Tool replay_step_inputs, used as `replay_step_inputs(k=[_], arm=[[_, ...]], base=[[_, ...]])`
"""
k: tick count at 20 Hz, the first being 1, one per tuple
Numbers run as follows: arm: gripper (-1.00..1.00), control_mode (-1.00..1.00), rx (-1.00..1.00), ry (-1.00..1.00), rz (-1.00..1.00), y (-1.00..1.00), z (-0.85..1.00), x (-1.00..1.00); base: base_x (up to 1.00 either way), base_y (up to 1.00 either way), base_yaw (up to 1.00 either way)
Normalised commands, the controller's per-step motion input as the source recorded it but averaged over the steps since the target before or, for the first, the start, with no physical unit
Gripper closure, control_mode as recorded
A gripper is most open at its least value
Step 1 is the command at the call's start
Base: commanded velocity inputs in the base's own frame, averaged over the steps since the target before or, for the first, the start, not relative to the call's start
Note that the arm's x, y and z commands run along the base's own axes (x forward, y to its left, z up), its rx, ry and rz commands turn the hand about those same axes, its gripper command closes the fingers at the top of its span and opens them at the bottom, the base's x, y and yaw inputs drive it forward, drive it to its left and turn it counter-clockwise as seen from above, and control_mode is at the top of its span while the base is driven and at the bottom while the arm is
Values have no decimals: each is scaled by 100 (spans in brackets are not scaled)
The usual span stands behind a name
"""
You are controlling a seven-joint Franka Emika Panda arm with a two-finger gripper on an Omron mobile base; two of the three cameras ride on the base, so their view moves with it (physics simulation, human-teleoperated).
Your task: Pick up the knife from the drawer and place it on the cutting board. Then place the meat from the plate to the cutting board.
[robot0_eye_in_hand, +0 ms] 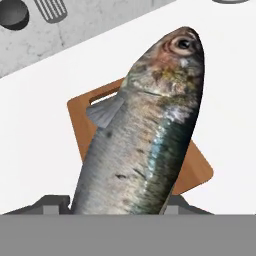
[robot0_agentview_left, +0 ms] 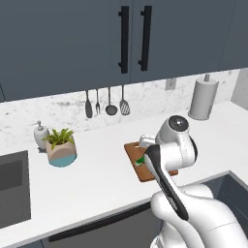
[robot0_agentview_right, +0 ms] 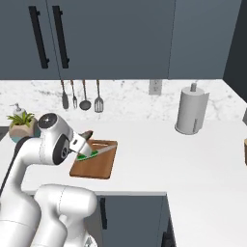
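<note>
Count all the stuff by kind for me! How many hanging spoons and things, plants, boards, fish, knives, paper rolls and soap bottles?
Hanging utensils: 4
Potted plant: 1
Cutting board: 1
Fish, the meat, held in the end effector: 1
Knife: 1
Paper towel roll: 1
Soap bottle: 1
Total: 10

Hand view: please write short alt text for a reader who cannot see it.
A silvery-grey fish, the meat, rises large from between the gripper fingertips, above a brown wooden cutting board on a white counter. Dark utensils hang on the marbled wall behind.
</note>
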Motion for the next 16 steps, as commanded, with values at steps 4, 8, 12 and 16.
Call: replay_step_inputs(k=[4,8,12,16], arm=[[100,-100,0,1,0,-18,-26,11],[100,-100,0,5,0,-54,-28,6],[100,-100,0,8,0,-34,-35,19],[100,-100,0,4,0,-5,-46,22]], base=[[0,0,0],[0,0,0],[0,0,0],[0,0,0]])
